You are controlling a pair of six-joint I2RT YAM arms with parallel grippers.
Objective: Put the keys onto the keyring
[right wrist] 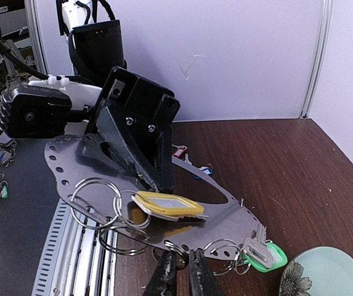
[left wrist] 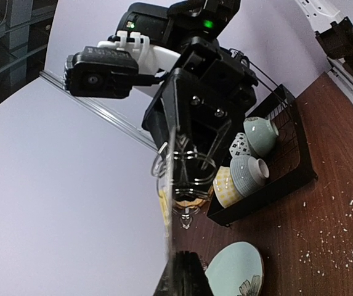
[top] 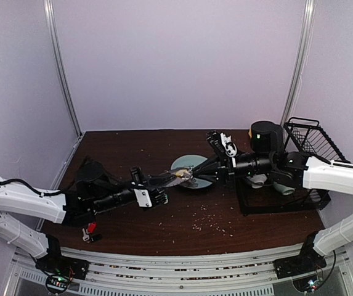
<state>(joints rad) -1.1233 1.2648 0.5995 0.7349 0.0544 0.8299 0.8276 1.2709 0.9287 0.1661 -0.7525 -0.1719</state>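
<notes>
The dark brown worktop is shut in by pale walls on the far, left and right sides, and a slotted metal rail runs along its near edge. A black wire rack holding cups fills the right side. Bare wood lies open at near centre, dusted with pale crumbs, and along the far left.

Both arms reach almost level towards the middle and meet well above the left rim of the pale green plate. The left gripper is clamped tight on the keyring and holds that thin grey metal piece up off the worktop, roughly flat. The yellow-tagged key hangs from the keyring by a split ring, and the green-tagged key hangs at its right end. The red-tagged key lies on the worktop at near left, well apart from the rest.

The right gripper comes in from the right, facing the left one. Its fingers are drawn nearly together, with a thin gap between them, and their tips are at a small split ring under the keyring's near edge. Whether they pinch that ring cannot be told.

The white piece on the left gripper's body is too small to tell what it is or whether anything is written on it.
</notes>
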